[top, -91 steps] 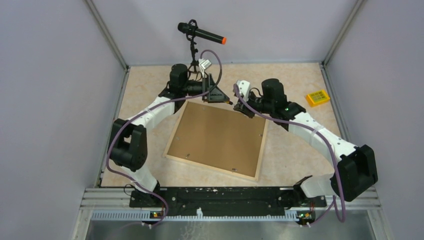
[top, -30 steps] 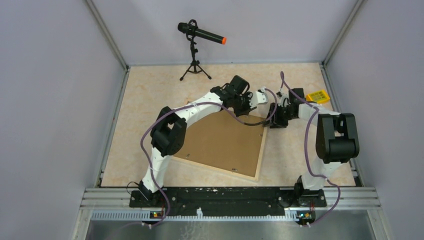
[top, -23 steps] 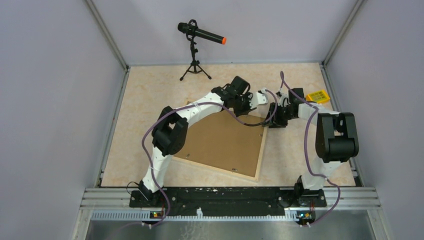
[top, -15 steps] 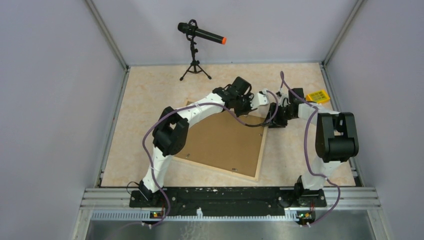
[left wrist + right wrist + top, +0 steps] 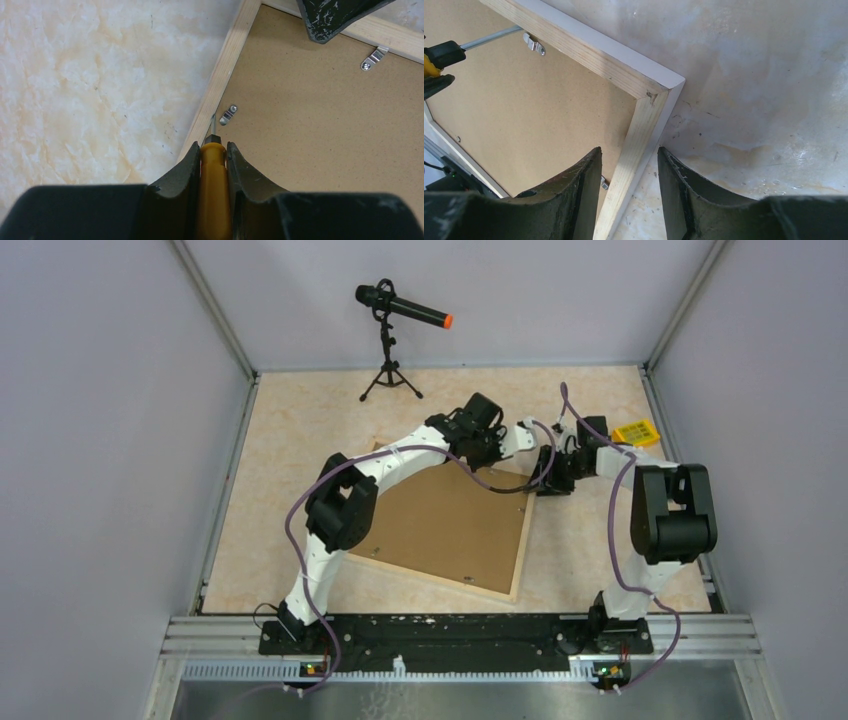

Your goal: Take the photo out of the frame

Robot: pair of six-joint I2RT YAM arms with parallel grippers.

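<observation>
The frame (image 5: 440,525) lies flat on the table (image 5: 290,440), brown back up, turned a bit crooked. The photo can't be seen from any view.

L gripper (image 5: 214,150) is over the far edge of the frame. It's squeezed tight on a screwdriver (image 5: 214,200) w/ an orange handle. The thin metal tip points at a small silver clip (image 5: 228,114) on the brown back, right by the wood side. Can't tell if tip & clip touch.

R gripper (image 5: 629,150) is at the far right corner of the frame. Its fingers are apart, one on each side of the wood side rail, w/ a little gap on the inner side.

At the back of the table stands a mic (image 5: 400,308) on a small tripod. A yellow thing (image 5: 636,432) lies near the R arm, well apart from the frame.
</observation>
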